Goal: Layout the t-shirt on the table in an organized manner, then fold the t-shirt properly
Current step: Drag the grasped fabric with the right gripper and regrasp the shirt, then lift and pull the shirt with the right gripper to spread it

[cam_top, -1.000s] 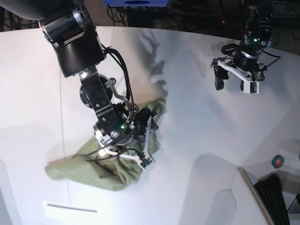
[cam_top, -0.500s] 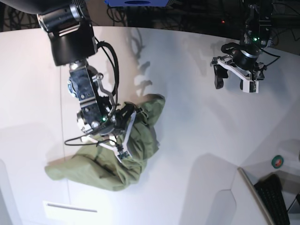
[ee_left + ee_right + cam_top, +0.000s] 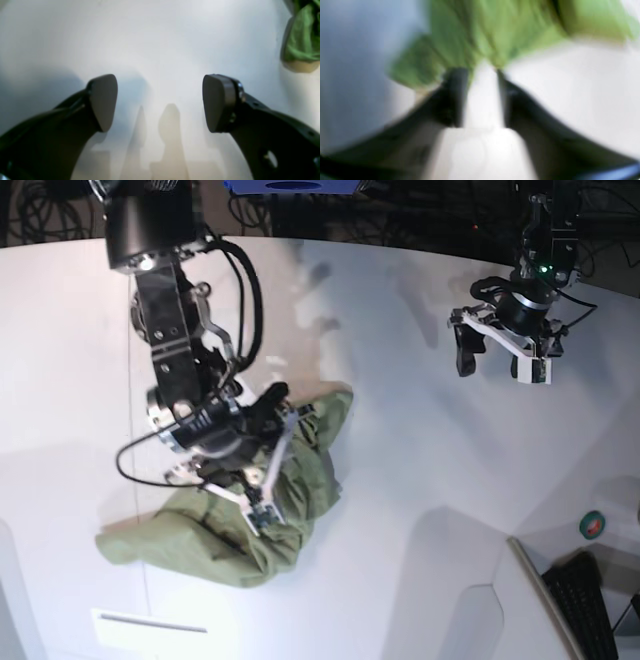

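Lying crumpled: one t-shirt (image 3: pixel 240 525), two claws, one table (image 3: pixel 400 440).

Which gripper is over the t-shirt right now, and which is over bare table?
The right gripper is up above the crumpled t-shirt. The left gripper hangs apart with open jaws over bare white table, nothing between its fingers.
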You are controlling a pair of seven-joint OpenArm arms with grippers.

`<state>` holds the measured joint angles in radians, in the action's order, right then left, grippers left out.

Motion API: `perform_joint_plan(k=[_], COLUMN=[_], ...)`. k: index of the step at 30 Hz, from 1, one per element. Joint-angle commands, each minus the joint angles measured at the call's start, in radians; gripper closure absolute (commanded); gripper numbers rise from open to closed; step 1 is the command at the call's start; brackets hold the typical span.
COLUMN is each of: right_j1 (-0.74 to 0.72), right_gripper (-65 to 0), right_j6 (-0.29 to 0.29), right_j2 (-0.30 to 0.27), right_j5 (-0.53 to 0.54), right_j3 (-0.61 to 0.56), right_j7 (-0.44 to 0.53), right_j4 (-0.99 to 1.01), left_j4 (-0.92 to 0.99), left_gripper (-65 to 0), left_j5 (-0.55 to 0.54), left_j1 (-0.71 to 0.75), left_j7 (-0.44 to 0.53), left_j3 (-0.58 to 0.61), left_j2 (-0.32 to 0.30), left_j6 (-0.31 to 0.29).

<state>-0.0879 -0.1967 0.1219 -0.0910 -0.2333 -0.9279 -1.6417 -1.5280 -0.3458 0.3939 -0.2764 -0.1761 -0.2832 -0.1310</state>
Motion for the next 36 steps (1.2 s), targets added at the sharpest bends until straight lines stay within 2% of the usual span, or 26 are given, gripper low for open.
perform_joint_plan(k=[1, 2, 3, 5, 9, 10, 11, 12, 14, 16, 19, 20, 24, 26, 28, 31, 36], right_j1=[-0.042, -0.074, -0.112, -0.184, -0.278, -0.295, -0.303, -0.301, -0.272, -0.238, -0.143, -0.095, 0.069, 0.133, 0.195, 0.256, 0.262], right_gripper=[-37.2, -43.1, -44.7, -42.8, -39.9, -37.4, -32.1, -23.1, 0.0, 0.0, 0.0, 0.0, 0.0, 0.0, 0.0, 0.0, 0.0], right_j6=[0.006, 0.006, 0.006, 0.006, 0.004, 0.001, -0.001, -0.004, -0.025, -0.056, -0.083, -0.085, -0.085, -0.085, -0.085, -0.086, -0.088], right_j2=[-0.005, -0.001, -0.001, 0.009, 0.009, 0.009, 0.009, 0.009, 0.009, 0.008, -0.003, -0.023, -0.078, -0.103, -0.118, -0.115, -0.123], right_j5=[-0.01, -0.01, -0.01, -0.008, -0.008, -0.008, -0.008, -0.008, -0.008, -0.008, -0.008, -0.008, -0.008, -0.008, -0.008, -0.008, -0.008], right_j3=[0.002, 0.002, 0.002, 0.007, 0.012, 0.012, 0.012, 0.012, 0.012, 0.012, 0.01, 0.01, 0.01, 0.01, 0.03, 0.12, 0.159], right_j7=[0.0, 0.003, 0.005, 0.02, 0.134, 0.137, 0.131, 0.131, 0.128, 0.085, -0.02, -0.046, -0.115, -0.13, -0.13, -0.122, -0.061], right_j4=[0.041, 0.105, 0.173, 0.309, 0.525, 0.561, 0.581, 0.576, 0.541, 0.479, 0.275, 0.177, -0.127, -0.219, -0.295, -0.368, -0.369], left_j4=[-0.019, -0.019, -0.015, -0.012, -0.013, -0.013, -0.012, -0.012, -0.012, -0.012, -0.012, -0.012, -0.012, -0.012, -0.012, 0.01, 0.067], left_gripper=[-50.2, -50.2, -50.2, -50.2, -50.2, -50.2, -50.2, -50.2, -50.2, -50.2, -48.7, -45.4, -24.2, -18.1, -15.6, -16.3, -16.5], left_j5=[-0.006, -0.006, -0.006, -0.006, -0.006, -0.006, -0.006, -0.006, -0.006, -0.006, -0.006, -0.006, -0.005, -0.005, -0.005, -0.005, -0.005], left_j1=[0.001, 0.001, 0.001, 0.003, 0.024, 0.026, 0.026, 0.027, 0.027, 0.026, 0.024, 0.023, 0.02, 0.018, 0.003, -0.013, -0.043], left_j7=[0.021, 0.021, 0.021, 0.021, 0.021, 0.021, 0.021, 0.021, 0.021, 0.021, 0.021, 0.021, 0.021, 0.021, 0.022, 0.021, 0.021], left_j3=[-0.006, -0.004, -0.004, -0.006, -0.007, -0.007, -0.007, -0.007, -0.007, -0.007, -0.007, -0.007, -0.006, -0.007, -0.007, -0.007, -0.007], left_j2=[-0.011, -0.011, -0.011, -0.011, -0.011, -0.011, -0.011, -0.011, -0.011, -0.012, -0.015, -0.015, -0.015, -0.015, -0.015, -0.017, -0.017], left_j6=[0.003, 0.003, 0.003, 0.003, 0.003, 0.003, 0.003, 0.003, 0.003, 0.003, 0.003, 0.003, 0.003, 0.003, 0.003, 0.003, 0.003])
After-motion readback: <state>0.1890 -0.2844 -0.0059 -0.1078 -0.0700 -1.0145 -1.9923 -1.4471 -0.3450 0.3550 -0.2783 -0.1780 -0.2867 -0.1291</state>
